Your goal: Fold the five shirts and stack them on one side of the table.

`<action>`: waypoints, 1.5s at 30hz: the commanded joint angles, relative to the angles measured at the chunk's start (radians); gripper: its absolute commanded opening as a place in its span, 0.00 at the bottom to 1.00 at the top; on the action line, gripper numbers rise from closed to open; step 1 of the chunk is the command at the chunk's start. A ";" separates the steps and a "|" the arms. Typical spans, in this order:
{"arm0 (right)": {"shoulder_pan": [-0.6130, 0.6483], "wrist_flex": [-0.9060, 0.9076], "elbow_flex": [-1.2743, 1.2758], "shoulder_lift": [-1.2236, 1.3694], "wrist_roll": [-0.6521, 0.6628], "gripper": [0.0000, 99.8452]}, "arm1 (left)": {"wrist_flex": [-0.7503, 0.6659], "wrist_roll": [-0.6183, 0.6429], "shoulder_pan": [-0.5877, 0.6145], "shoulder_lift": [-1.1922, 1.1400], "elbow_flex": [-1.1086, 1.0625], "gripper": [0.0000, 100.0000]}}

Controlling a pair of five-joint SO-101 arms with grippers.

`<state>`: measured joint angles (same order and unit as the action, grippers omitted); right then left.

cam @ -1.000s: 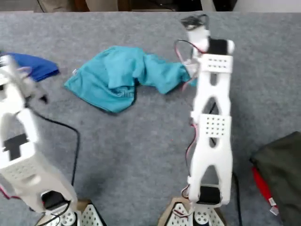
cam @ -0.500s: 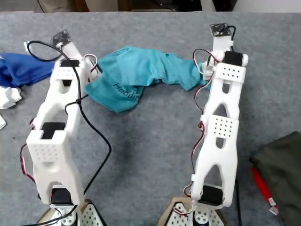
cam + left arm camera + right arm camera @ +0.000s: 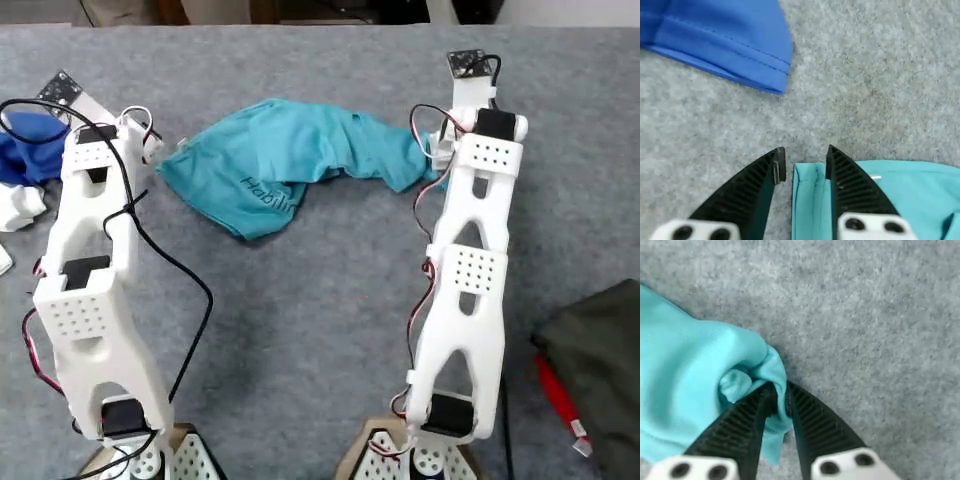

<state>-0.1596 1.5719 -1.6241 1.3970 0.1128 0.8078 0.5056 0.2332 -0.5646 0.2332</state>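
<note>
Teal shirt lies pinched by the right gripper (left gripper gapes over its edge).

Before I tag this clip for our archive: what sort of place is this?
Probably a robotics test bench for cloth folding: a grey table, a left arm and right arm based at its near edge, a crumpled teal shirt and a blue shirt on it.
</note>
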 commanded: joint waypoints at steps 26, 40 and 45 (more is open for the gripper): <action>-0.019 -0.017 -0.042 -0.016 -0.003 0.01 | 0.485 0.094 -0.029 -0.460 0.760 0.11; -0.018 0.005 -0.044 -0.041 -0.003 0.01 | 0.707 0.064 -0.034 -0.587 1.238 0.02; -0.024 0.040 -0.042 -0.133 -0.003 0.11 | 0.783 -0.009 -0.071 -0.573 1.447 0.02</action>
<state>-0.1596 1.6026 -1.6241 1.3786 0.1112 1.5704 0.5363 0.1826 -1.1707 1.5650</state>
